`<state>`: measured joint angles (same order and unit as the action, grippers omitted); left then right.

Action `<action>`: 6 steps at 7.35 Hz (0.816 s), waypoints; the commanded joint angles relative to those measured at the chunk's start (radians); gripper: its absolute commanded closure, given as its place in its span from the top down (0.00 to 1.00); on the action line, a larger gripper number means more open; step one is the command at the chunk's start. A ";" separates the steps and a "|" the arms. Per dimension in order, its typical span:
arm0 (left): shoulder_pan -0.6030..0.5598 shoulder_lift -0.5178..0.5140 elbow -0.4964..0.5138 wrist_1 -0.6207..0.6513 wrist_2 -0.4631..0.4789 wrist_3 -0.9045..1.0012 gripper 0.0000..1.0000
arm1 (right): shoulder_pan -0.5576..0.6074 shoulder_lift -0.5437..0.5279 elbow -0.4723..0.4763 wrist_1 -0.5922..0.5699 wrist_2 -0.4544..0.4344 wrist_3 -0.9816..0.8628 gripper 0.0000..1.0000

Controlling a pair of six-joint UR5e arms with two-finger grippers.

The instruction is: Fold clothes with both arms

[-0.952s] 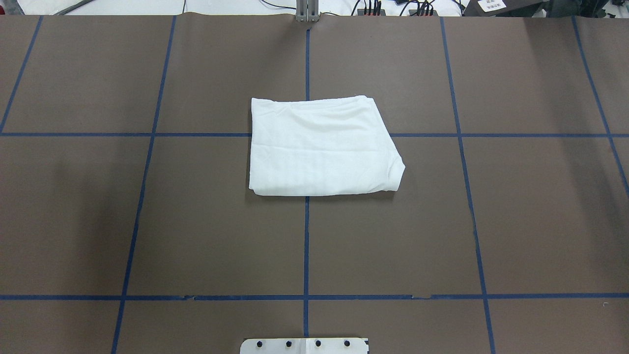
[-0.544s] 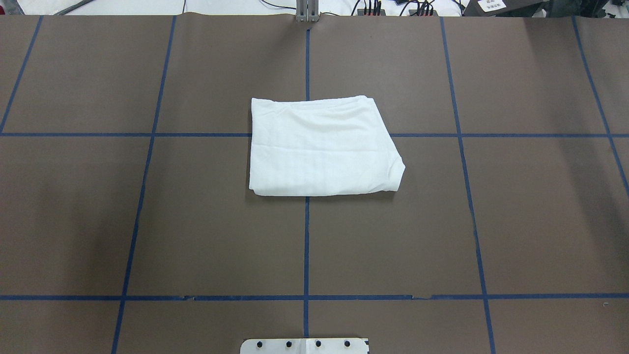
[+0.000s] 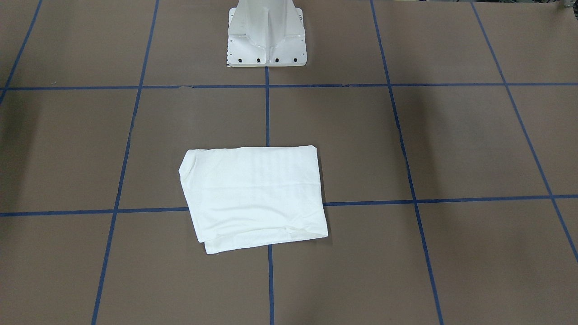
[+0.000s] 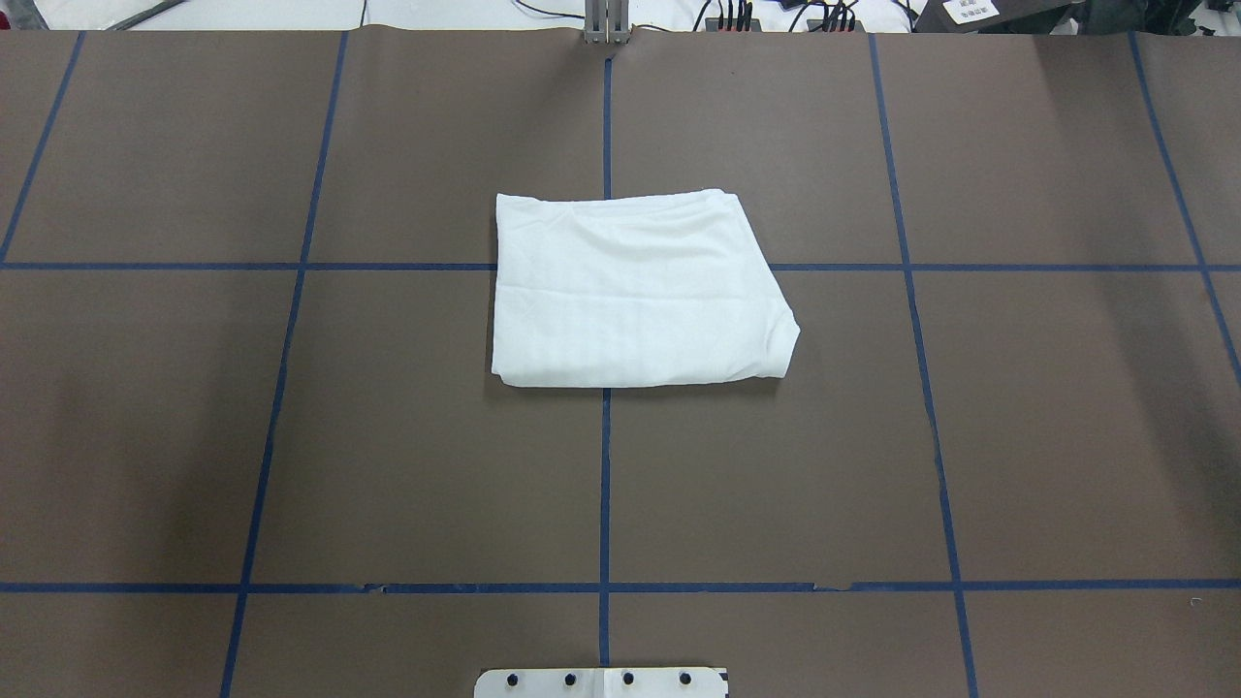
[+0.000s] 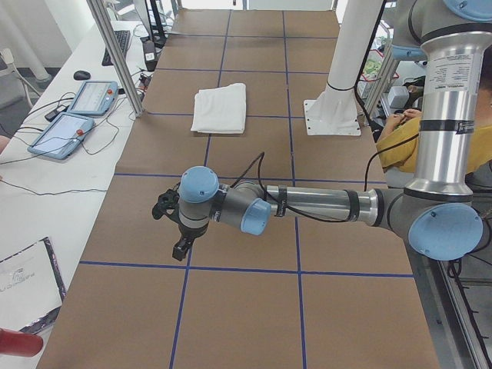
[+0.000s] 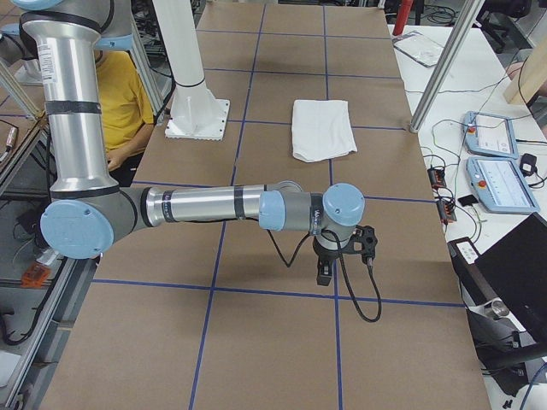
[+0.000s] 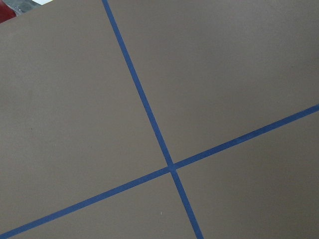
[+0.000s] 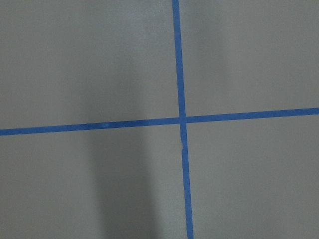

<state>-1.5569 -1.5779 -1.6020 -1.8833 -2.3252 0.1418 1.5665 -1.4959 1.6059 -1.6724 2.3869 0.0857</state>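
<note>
No change overhead vs 1 s ago: folded T-shirt (image 4: pixel 630 291) lies flat mid-table (image 4: pixel 388 465), over a crossing of blue tape lines (image 4: pixel 605 485). Front view: T-shirt in front of white pedestal (image 3: pixel 266 36), apart from it. Left side view: left gripper (image 5: pixel 182 247) points down, well apart from T-shirt; jaws can't tell. Right side view: right gripper (image 6: pixel 323 272) likewise, jaws can't tell. Both wrist views: 2 crossing tape lines on table.
</note>
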 commanded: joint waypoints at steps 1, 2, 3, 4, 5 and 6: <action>0.000 0.019 -0.032 0.000 0.000 -0.002 0.99 | -0.002 0.002 0.003 0.002 0.000 0.008 1.00; 0.000 0.021 -0.032 0.000 0.000 0.001 0.99 | -0.003 0.003 0.003 0.002 0.000 0.008 1.00; 0.003 0.018 -0.032 -0.006 0.001 -0.008 1.00 | -0.002 0.002 0.014 0.000 0.005 0.008 1.00; 0.003 0.018 -0.032 -0.011 -0.002 -0.005 0.99 | -0.002 0.000 0.028 0.000 0.008 0.008 1.00; 0.003 0.012 -0.032 -0.011 0.000 -0.005 1.00 | -0.002 0.000 0.038 0.000 0.008 0.009 1.00; 0.003 0.003 -0.033 -0.013 0.001 -0.007 1.00 | -0.002 0.000 0.039 0.000 0.008 0.009 1.00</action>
<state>-1.5542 -1.5664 -1.6340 -1.8940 -2.3254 0.1361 1.5646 -1.4953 1.6383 -1.6720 2.3939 0.0945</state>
